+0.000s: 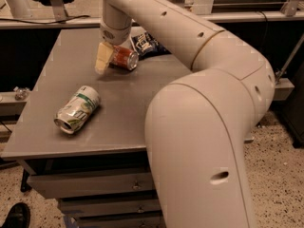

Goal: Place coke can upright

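The coke can (125,58) is red with silver rims and lies on its side at the back middle of the grey table (123,103). My gripper (104,61) hangs from the cream arm, down at the table surface, right against the can's left end. The gripper covers that end of the can. The large arm (204,127) fills the right half of the view.
A dented white-and-green can (77,109) lies on its side at the front left of the table. A dark blue chip bag (146,42) lies just behind the coke can, partly under the arm. Drawers sit below the table front. A dark shoe (14,216) is on the floor.
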You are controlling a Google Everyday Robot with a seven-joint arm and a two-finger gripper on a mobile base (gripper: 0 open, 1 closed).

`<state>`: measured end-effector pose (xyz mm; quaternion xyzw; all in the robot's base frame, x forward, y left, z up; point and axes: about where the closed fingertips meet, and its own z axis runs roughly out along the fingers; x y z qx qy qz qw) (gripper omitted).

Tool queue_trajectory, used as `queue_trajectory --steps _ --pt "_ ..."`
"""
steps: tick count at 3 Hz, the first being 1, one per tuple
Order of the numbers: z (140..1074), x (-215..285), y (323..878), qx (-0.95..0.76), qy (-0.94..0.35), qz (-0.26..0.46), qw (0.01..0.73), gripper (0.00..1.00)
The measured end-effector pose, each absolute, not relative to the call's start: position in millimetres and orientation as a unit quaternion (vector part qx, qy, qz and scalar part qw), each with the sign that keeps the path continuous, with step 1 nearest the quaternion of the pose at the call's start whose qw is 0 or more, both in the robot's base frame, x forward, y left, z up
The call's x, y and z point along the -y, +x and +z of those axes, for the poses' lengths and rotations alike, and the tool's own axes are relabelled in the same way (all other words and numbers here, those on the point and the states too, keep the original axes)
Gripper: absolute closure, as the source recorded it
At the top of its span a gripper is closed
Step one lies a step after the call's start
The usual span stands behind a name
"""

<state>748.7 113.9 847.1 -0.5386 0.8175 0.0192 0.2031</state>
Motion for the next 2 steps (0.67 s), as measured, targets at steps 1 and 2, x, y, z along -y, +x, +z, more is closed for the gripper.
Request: queue_trajectory --steps 1,2 --pt "840.5 -111.2 752.1 -0.821 -0.536 0.012 0.194 0.16" --pt "838.2 -111.7 754.9 -0.823 -0.536 0.007 0.189 0.41"
